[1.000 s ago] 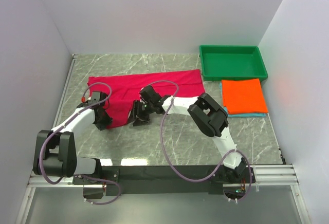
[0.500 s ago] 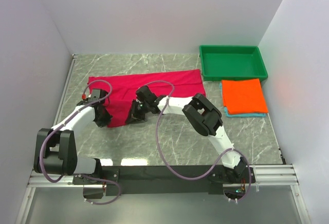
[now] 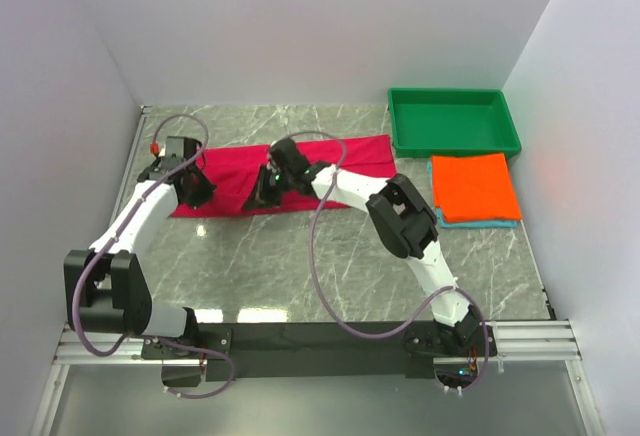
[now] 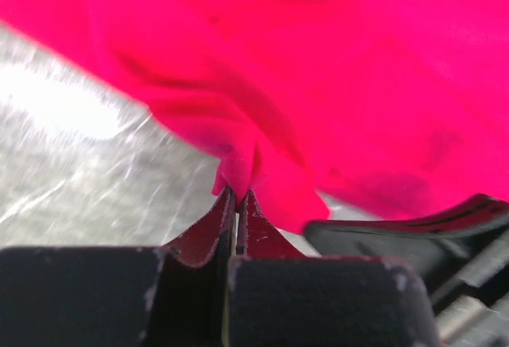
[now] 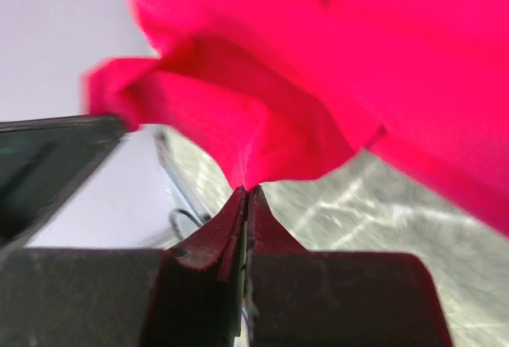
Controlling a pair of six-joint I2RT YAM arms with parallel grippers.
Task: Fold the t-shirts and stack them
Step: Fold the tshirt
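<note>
Top external — soft crimson-pink t-shirt (image 3: 360, 151), a long narrow band.

The crimson-pink t-shirt (image 3: 230, 181) is soft, matt cloth that gathers in loose folds. The orange t-shirt (image 3: 475, 186) and the teal t-shirt (image 3: 480, 224) under it show the same matt cloth. My left gripper (image 4: 236, 201) and right gripper (image 5: 246, 196) have matt black fingers, scuffed pale along the edges. The green tray (image 3: 455, 148) is smooth plastic. The table (image 3: 300, 266) is a smooth grey marble-pattern surface with a slight sheen.
</note>
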